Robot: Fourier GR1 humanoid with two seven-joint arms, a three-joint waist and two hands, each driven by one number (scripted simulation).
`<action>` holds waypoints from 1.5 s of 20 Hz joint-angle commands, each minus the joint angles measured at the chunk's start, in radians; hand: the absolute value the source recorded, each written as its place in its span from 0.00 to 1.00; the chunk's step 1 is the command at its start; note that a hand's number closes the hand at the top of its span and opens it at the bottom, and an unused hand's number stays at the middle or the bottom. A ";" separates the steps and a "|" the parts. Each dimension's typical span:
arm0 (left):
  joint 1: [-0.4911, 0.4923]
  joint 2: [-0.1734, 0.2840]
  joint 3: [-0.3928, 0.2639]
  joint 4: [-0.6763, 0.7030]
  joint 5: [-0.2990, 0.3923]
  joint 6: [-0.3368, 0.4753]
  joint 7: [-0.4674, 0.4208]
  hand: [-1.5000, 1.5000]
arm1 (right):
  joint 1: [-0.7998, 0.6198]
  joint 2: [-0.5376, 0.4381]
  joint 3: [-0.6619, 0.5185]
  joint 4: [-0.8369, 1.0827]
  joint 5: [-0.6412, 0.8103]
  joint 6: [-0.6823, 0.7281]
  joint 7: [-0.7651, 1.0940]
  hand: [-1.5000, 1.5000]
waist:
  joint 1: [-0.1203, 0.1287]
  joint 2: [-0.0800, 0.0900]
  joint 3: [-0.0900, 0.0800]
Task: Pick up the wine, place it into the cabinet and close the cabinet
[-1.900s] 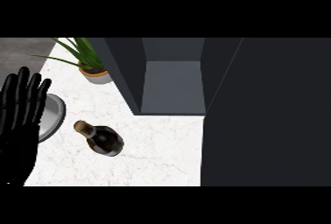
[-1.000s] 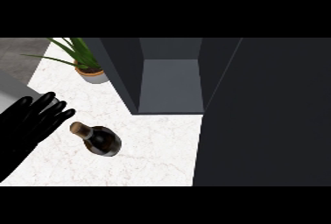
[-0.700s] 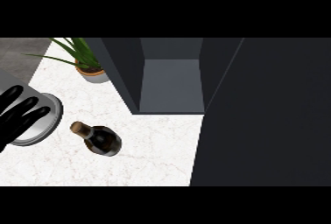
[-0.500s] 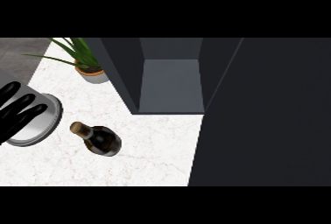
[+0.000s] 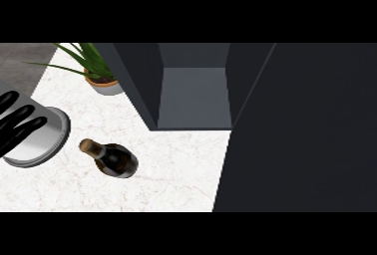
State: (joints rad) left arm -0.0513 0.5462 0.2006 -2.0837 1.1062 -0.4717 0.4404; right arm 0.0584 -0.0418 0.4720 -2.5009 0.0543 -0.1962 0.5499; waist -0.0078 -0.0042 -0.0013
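Dark glass wine bottle with a cork (image 5: 112, 158) stands right of the black left hand (image 5: 18, 124) — fingers straight, holding nothing. Probably heavy, slippery, breakable — grasp its body.

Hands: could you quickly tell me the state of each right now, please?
Left hand: open, fingers straight, holding nothing, over the metal pot.
Right hand: not in view.

- The wine bottle (image 5: 112, 158) stands on the desk (image 5: 169, 169), left of centre.
- A round metal container (image 5: 38, 139) sits just left of it.
- The left hand (image 5: 16, 122) is over that container at the view's left edge.
- A potted plant (image 5: 99, 74) stands behind both.
- The open cabinet (image 5: 193, 94) lies right of the plant, its door (image 5: 309, 129) filling the right.
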 commanded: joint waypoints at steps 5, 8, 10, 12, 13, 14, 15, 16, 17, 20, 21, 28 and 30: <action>-0.024 0.004 0.023 0.034 -0.006 0.002 0.033 0.00 | 0.024 -0.051 0.095 -0.164 0.179 -0.063 0.086 0.00 | -0.005 -0.002 0.000; -0.025 -0.071 -0.034 0.098 -0.127 -0.046 -0.016 0.00 | 0.012 -0.067 0.117 -0.153 0.183 -0.077 0.069 0.00 | -0.011 0.000 0.000; -0.013 -0.095 -0.051 0.092 -0.167 -0.040 -0.025 0.00 | -0.016 -0.058 0.157 -0.190 0.226 -0.123 0.136 0.00 | -0.015 -0.003 -0.002; 0.025 -0.129 -0.053 0.114 -0.213 -0.087 -0.063 0.00 | -0.049 -0.089 0.100 -0.172 0.188 -0.110 0.124 0.00 | -0.007 -0.001 -0.001; -0.016 -0.134 -0.077 0.128 -0.234 -0.069 -0.046 0.00 | -0.007 -0.090 0.106 -0.109 0.164 -0.107 0.043 0.00 | -0.006 0.001 0.001; 0.006 -0.121 -0.056 0.162 -0.223 -0.139 -0.070 0.00 | -0.026 -0.111 0.108 -0.214 0.176 -0.120 0.150 0.00 | -0.013 -0.001 -0.001; -0.011 -0.126 -0.046 0.160 -0.233 -0.123 -0.076 0.00 | -0.022 -0.105 0.126 -0.193 0.206 -0.139 0.126 0.00 | -0.014 -0.002 -0.001; -0.010 -0.155 -0.080 0.179 -0.272 -0.101 -0.070 0.00 | -0.054 -0.091 0.156 -0.175 0.220 -0.154 0.146 0.00 | -0.012 -0.001 -0.001; -0.032 -0.171 -0.081 0.222 -0.307 -0.134 -0.101 0.00 | -0.027 -0.121 0.113 -0.134 0.184 -0.134 0.075 0.00 | -0.014 0.001 0.000; -0.039 -0.156 -0.046 0.272 -0.322 -0.168 -0.120 0.00 | -0.075 -0.122 0.135 -0.197 0.200 -0.168 0.169 0.00 | -0.012 -0.001 -0.001; 0.008 -0.191 -0.050 0.300 -0.397 -0.227 -0.180 0.00 | -0.025 -0.162 0.098 -0.193 0.155 -0.149 0.113 0.00 | -0.013 0.000 0.000; 0.006 -0.232 -0.028 0.410 -0.518 -0.272 -0.274 0.00 | -0.106 -0.132 0.196 -0.114 0.252 -0.217 0.145 0.00 | -0.003 -0.001 -0.001; 0.007 -0.266 -0.016 0.478 -0.602 -0.307 -0.365 0.00 | -0.078 -0.189 0.111 -0.187 0.164 -0.203 0.148 0.00 | -0.012 0.001 -0.001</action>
State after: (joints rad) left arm -0.0621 0.3111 0.1604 -1.6793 0.5961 -0.7268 0.1740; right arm -0.0549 -0.1792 0.5932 -2.5075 0.1140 -0.4052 0.6335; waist -0.0197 -0.0043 -0.0024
